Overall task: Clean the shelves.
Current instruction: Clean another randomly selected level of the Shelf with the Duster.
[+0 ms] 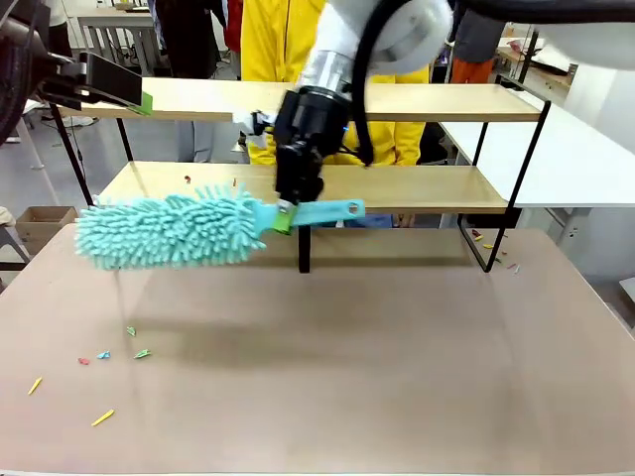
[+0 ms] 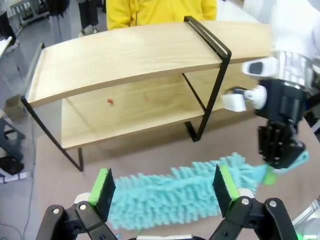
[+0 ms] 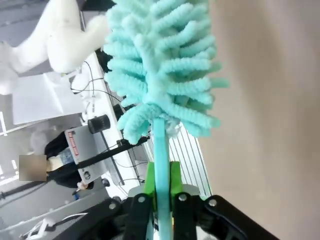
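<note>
The shelves (image 1: 417,102) are a two-tier rack of light wooden boards in a thin black frame, standing across the far half of the table. My right gripper (image 1: 287,214) hangs in front of the lower board, shut on the handle of a teal fluffy duster (image 1: 169,230). The duster head is held level well above the table, left of the central upright. In the right wrist view the green pads (image 3: 149,181) clamp the duster's handle (image 3: 160,150). My left gripper (image 2: 164,187) is open and held high at the rack's left end, above the duster (image 2: 180,192). Small red scraps (image 2: 109,101) lie on the lower board.
A person in yellow (image 1: 268,50) stands behind the rack. Small coloured scraps (image 1: 102,417) lie on the brown table (image 1: 397,377) at the front left, and a few more scraps (image 1: 486,243) lie by the rack's right leg. A white table (image 1: 585,159) adjoins on the right.
</note>
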`<state>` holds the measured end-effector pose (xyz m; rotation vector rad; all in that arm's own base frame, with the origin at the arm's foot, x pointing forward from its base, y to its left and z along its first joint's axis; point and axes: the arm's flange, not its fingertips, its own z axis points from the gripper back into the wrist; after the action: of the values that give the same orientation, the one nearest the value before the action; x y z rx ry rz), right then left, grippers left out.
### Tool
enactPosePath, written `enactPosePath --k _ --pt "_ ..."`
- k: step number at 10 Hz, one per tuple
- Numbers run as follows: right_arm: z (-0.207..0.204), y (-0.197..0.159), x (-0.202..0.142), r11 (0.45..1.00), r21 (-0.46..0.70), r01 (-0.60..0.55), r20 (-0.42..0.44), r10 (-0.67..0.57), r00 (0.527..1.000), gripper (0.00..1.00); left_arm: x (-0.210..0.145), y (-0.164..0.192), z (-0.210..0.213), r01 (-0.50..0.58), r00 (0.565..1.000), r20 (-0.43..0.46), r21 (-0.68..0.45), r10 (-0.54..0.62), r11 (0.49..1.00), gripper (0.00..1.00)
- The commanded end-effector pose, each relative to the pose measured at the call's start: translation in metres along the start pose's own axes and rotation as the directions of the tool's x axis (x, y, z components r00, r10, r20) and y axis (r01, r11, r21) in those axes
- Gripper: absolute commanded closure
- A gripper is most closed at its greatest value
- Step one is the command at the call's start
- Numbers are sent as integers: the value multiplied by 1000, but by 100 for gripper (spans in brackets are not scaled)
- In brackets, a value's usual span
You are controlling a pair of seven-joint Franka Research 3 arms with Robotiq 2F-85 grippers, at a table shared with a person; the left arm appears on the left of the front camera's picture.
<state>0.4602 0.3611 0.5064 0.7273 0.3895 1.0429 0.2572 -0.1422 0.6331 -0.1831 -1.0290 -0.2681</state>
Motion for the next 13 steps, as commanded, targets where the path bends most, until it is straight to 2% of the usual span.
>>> enactPosePath --k 1,2,3,4,5,6,7,8,9,10,11,12,13 --pt "-28 16 -86 997 -36 -67 98 70 993 88 1 1 0 -2 1000 1 5 1 1000 0" --pt "-28 24 -125 992 -54 -110 154 117 981 88 1 1 0 -2 1000 1 5 1 1000 0" --pt "-26 33 -167 992 -80 -96 228 112 967 88 1 1 0 -2 1000 1 5 1 1000 0" --pt "-27 47 -213 990 -133 -37 328 80 941 88 1 1 0 -2 1000 1 5 1 1000 0" --pt "-31 61 -246 987 -159 16 392 49 919 88 1 1 0 -2 1000 1 5 1 1000 0" --pt "-40 77 -256 971 -167 171 459 -77 885 88 1 1 0 -2 1000 1 5 1 1000 0" --pt "-16 37 -213 996 -91 -23 300 50 953 88 1 1 0 -2 1000 1 5 1 1000 0" --pt "-23 52 -248 991 -125 40 375 10 927 88 1 1 0 -2 1000 1 5 1 1000 0" --pt "-19 45 -229 980 -189 55 347 14 938 88 1 1 0 -2 1000 1 5 1 1000 0" --pt "6 45 -252 986 -169 1 454 77 888 88 1 1 0 -2 1000 1 5 1 1000 0" --pt "31 61 -295 978 -207 3 508 105 855 88 1 1 0 -2 1000 1 5 1 1000 0" --pt "55 86 -349 976 -219 18 584 117 803 88 1 1 0 -2 1000 1 5 1 1000 0" --pt "67 103 -384 969 -245 11 611 146 778 88 1 1 0 -2 1000 1 5 1 1000 0"
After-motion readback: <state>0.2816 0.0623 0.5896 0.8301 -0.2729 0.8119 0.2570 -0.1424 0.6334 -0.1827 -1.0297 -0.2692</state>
